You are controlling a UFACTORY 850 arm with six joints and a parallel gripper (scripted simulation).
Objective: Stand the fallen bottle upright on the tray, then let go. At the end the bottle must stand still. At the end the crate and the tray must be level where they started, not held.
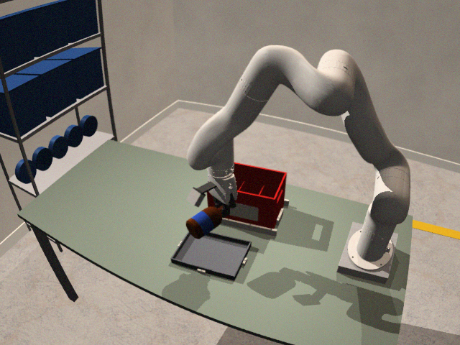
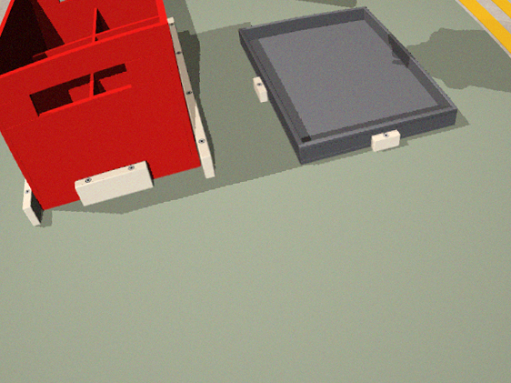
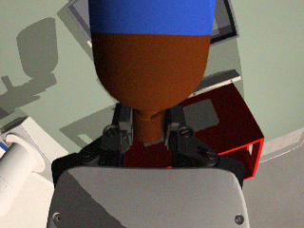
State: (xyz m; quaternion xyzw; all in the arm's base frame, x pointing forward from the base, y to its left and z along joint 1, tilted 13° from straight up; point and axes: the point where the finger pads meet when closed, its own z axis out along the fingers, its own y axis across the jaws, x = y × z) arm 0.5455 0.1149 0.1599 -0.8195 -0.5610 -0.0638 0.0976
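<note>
A white arm (image 1: 297, 81) is seen over a green table (image 1: 111, 200). The bottle (image 1: 203, 221), gripped by its neck in the nearly closed gripper (image 1: 225, 208), is held tilted above the tray's (image 1: 240, 260) ten-o'clock corner; it should be rotated upright before lowering. The tray and the red crate (image 1: 277, 208) appear to hold nothing.

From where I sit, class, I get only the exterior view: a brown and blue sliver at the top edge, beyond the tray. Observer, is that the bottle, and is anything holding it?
Observer: Yes. In the wrist view the fingers are shut on the thin neck of the bottle.
Operator: Is it upright?
Observer: No. In the top view it hangs nearly on its side, base pointing away from the crate.
Operator: Does it touch the tray?
Observer: No. The top view shows it in the air, apart from the tray.
</note>
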